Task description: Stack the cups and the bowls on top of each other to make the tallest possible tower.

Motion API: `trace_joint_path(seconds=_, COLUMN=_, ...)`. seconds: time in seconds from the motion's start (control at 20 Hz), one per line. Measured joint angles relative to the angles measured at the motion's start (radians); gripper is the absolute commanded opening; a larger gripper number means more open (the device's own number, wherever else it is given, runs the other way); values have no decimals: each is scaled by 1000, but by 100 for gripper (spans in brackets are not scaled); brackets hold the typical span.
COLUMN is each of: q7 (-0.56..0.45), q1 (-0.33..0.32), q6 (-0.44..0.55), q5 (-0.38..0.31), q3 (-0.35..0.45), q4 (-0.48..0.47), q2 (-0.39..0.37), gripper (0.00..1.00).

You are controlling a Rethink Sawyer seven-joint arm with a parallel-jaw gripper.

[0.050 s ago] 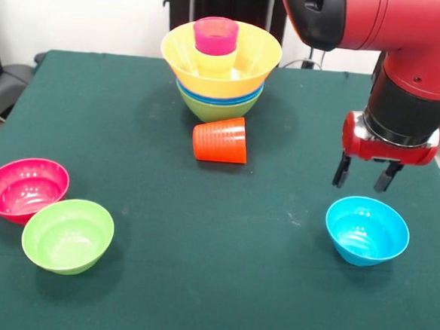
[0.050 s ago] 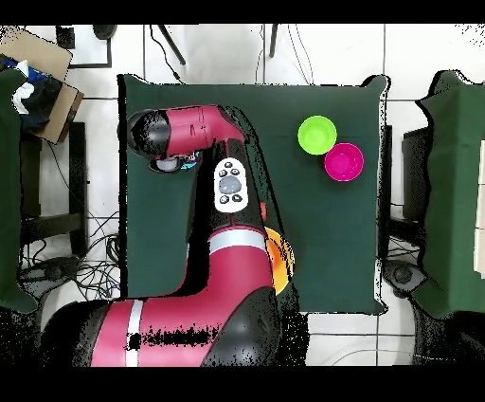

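Observation:
The tower [image 1: 220, 67] stands at the table's far middle: a green bowl lowest, blue rims above it, then a wide orange-yellow bowl [image 2: 281, 259]. In that bowl sits a yellow cup [image 1: 214, 62] with a pink-purple cup [image 1: 215, 35] nested on top. An orange-red ribbed cup [image 1: 220, 139] lies on its side just in front of the tower. A light-blue bowl [image 1: 366, 230] rests at the right. My gripper [image 1: 365, 174] hangs open and empty just above and behind it. A pink-red bowl [image 1: 24, 188] and a green bowl [image 1: 68, 235] sit touching at the near left.
The dark green table [image 1: 219, 286] runs to the bottom edge of the front view. From overhead, my arm [image 2: 208, 237] hides the gripper and most of the tower. The green bowl [image 2: 317, 135] and pink-red bowl [image 2: 343, 162] show in full. A cardboard box [image 2: 43, 81] lies beside the table.

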Motion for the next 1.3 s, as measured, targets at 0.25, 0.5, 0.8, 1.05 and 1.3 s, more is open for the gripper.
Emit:
trace_joint_path(seconds=0.25, q7=0, q1=-12, q6=0, q5=3, q3=-2, q4=2, q2=3, gripper=100)
trace_joint_path(seconds=0.5, q7=0, q1=-55, q6=0, q5=5, q3=-2, q4=28, q2=1, gripper=100)
trace_joint_path(seconds=0.8, q7=0, q1=-94, q6=0, q5=5, q3=-2, q4=39, q2=6, gripper=100)
trace_joint_path(seconds=1.05, q7=0, q1=-107, q6=0, q5=5, q3=-3, q4=40, q2=16, gripper=100)
trace_joint_path(seconds=1.3, q7=0, q1=-94, q6=0, q5=5, q3=-8, q4=41, q2=9, gripper=100)
